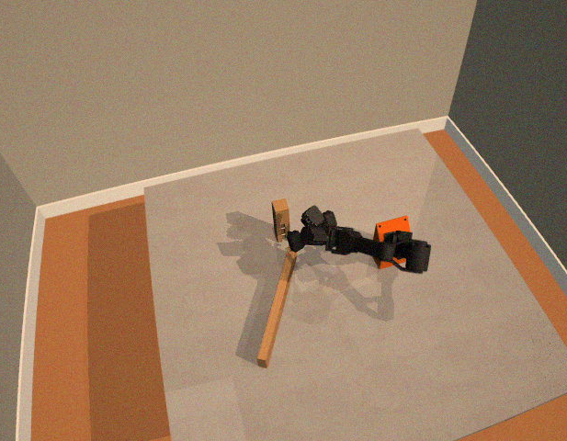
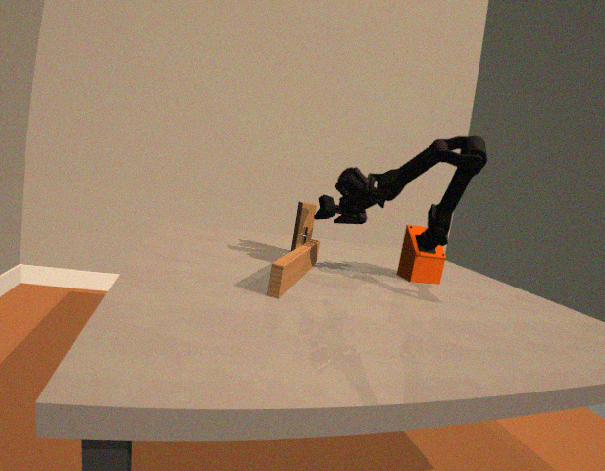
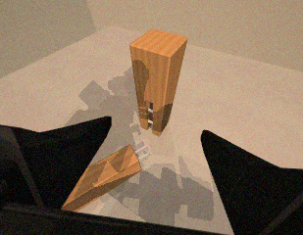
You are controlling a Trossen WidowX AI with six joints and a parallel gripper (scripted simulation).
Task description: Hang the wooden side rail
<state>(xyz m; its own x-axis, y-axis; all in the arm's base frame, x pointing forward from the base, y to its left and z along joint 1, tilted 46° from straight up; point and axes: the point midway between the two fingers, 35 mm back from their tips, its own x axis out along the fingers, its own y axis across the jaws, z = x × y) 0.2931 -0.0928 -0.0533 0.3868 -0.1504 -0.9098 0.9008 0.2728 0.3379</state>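
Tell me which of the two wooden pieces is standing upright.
The headboard post, the short block with the slot; the long side rail lies flat on the table.

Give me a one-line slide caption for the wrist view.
Open gripper above the table, looking down at the upright headboard post and the rail's hooked end lying short of the post's slot.
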